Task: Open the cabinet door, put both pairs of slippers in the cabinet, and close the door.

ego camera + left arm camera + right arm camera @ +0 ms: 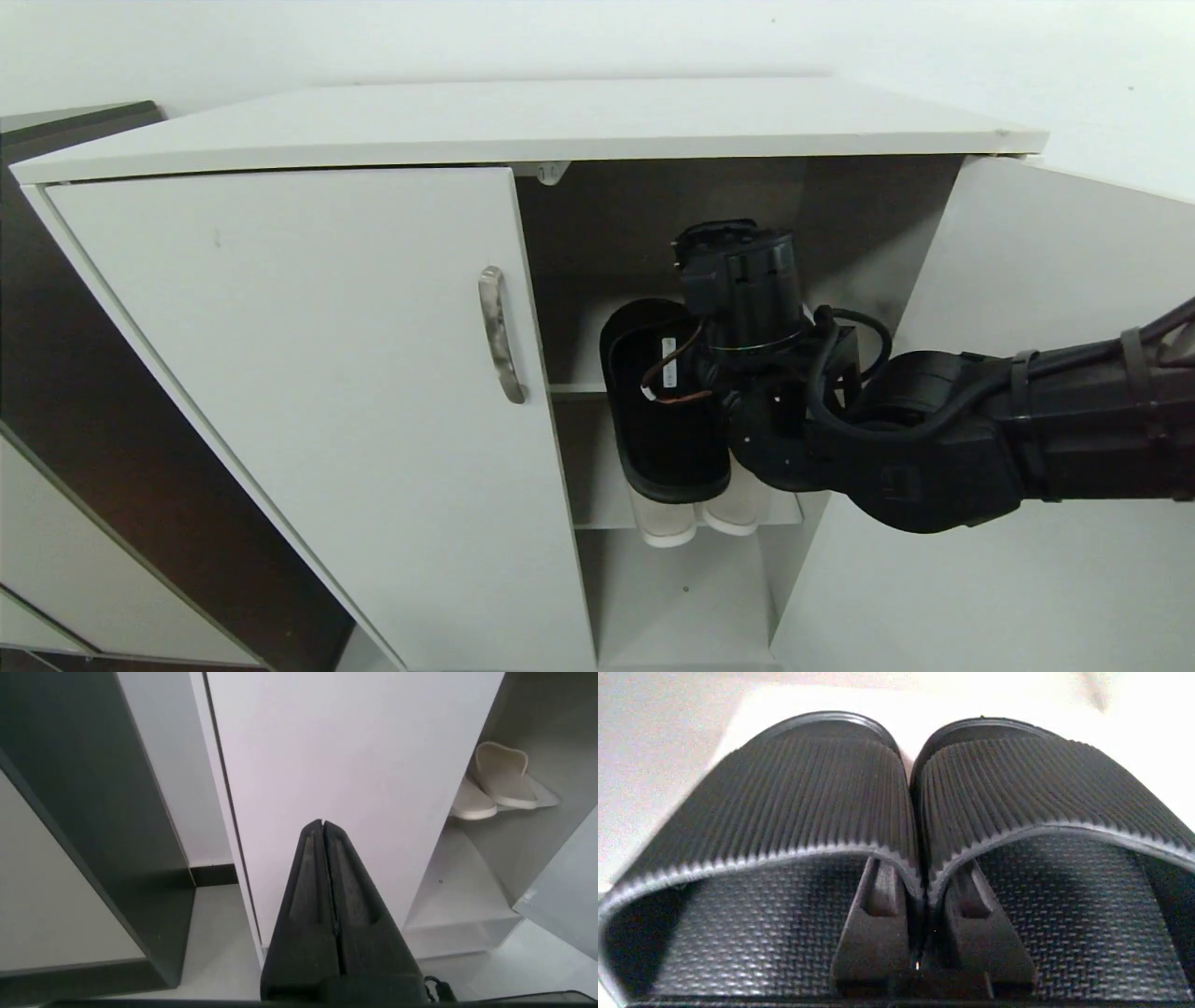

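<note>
The white cabinet (523, 121) stands with its left door (280, 373) closed and its right door (1036, 299) swung open. My right gripper (920, 947) is shut on the pair of black slippers (906, 812), pinching their two inner strap edges together. In the head view the black slippers (658, 420) hang tilted in the opening, in front of the upper shelf edge (574, 392). The white slippers (695, 518) lie on the shelf below, also seen as white slippers (500, 779). My left gripper (322, 831) is shut on nothing, low in front of the closed left door.
A metal handle (501, 334) sits on the closed left door. A dark panel (93, 392) stands to the cabinet's left. The bottom compartment (681, 597) lies under the white slippers. The open right door flanks my right arm.
</note>
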